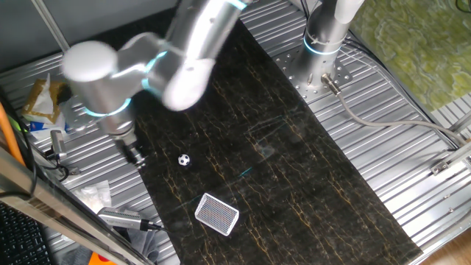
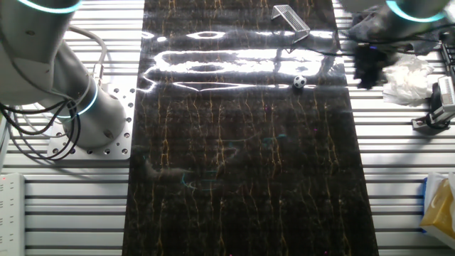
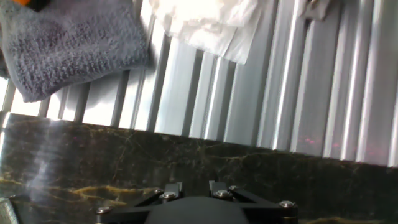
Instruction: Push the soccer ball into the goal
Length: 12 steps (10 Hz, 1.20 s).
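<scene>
One fixed view: the soccer ball sits on the dark marble-patterned mat, apart from everything. The goal lies on the same mat nearer the camera edge, its long axis running diagonally from upper left to lower right, one netted face turned up toward the camera. Bare mat separates ball and goal; nothing stands between them. My gripper hangs at the mat's left edge, to the left of the ball and not touching it. Motion blur hides my fingers, so I cannot tell whether they are spread or pressed together. A crumpled white tissue lies on the slatted metal table beside the mat.

The other fixed view: the ball rests near the mat's right edge. The goal stands further up, long axis slanting. My gripper is a dark blur just beyond the mat's edge, right of the ball; state undeterminable. The tissue lies beside it.

Hand view: a grey towel and the tissue lie on the slats beyond the mat's edge. The ball is not visible; only a corner of the goal shows at the lower left edge. My fingertips are at the bottom centre, slightly apart.
</scene>
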Tool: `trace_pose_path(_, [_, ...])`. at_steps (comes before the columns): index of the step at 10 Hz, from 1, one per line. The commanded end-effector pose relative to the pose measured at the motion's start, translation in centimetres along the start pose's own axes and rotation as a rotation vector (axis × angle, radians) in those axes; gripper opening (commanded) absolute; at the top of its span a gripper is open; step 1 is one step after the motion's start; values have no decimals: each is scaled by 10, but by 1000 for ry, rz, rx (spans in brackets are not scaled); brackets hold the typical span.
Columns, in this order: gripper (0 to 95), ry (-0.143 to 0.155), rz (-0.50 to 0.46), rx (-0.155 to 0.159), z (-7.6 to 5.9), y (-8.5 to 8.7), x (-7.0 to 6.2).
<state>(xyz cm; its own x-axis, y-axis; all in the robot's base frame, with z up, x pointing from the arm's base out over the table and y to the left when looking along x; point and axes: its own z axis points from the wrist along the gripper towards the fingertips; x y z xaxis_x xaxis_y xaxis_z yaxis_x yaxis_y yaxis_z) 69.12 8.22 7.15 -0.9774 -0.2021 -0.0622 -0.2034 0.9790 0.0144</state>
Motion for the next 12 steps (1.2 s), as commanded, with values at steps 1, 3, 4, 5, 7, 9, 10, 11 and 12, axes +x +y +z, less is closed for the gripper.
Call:
trace_pose_path(1, [190, 13, 29, -2, 4, 0, -9])
trace_pose_path(3, [190, 5, 43, -7, 4, 0, -9])
trace_pose_path(4, [190, 4, 43, -6, 4, 0, -9])
trace_pose_path(5, [190, 4, 48, -4, 4, 0, -9])
trace_pose_path(7, [190, 4, 59, 5, 4, 0, -9])
trace_pose_path(9, [190, 0, 33, 15, 4, 0, -9])
trace_pose_path(10, [190, 0, 21, 12, 4, 0, -9])
trace_pose_path(11, [190, 2, 12, 4, 4, 0, -9])
trace_pose_path(12, [190, 3, 9, -2, 4, 0, -9])
